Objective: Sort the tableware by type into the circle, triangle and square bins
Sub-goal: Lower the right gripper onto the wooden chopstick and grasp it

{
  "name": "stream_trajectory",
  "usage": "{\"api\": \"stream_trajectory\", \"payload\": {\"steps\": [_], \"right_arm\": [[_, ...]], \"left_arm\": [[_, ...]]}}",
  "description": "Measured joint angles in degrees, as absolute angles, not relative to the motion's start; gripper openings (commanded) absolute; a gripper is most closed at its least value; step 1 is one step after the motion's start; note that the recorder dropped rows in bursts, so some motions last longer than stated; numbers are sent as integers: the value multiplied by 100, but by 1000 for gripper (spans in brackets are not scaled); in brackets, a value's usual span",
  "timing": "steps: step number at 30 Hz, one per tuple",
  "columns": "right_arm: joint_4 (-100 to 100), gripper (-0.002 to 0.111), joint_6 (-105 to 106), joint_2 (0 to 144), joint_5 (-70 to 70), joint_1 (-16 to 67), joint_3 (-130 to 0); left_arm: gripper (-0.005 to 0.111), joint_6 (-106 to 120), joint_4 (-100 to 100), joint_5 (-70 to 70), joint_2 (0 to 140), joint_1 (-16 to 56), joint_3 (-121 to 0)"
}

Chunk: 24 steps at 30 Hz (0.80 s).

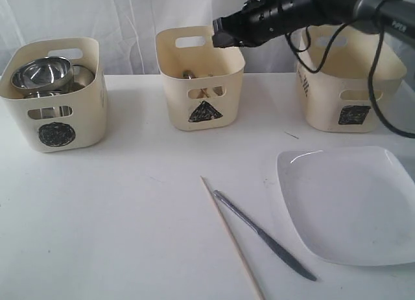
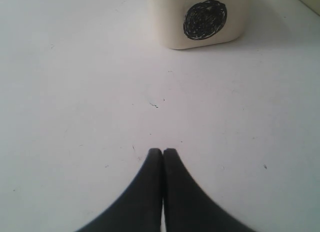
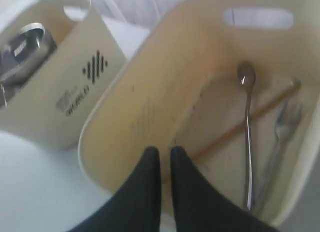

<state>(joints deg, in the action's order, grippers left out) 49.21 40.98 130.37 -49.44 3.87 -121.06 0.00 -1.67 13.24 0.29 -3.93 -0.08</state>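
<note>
My right gripper hangs over the triangle bin, its fingers a narrow gap apart with nothing between them. Inside that bin lie a steel spoon, a wooden chopstick and a steel fork. Steel bowls fill the circle bin. On the table lie a second chopstick, a steel knife and the large white plate. My left gripper is shut and empty high over bare table, short of the circle bin.
The square bin stands at the back right, partly behind my right arm and its cables. White table surface stretches across the front left. A white curtain closes off the back.
</note>
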Motion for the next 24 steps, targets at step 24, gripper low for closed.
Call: {"api": "stream_trajectory", "payload": {"steps": [24], "right_arm": [[126,1,-110,12169,-6428,2839,-9207]], "left_arm": [[1,0,-167,1324,29,-393,-8]]}}
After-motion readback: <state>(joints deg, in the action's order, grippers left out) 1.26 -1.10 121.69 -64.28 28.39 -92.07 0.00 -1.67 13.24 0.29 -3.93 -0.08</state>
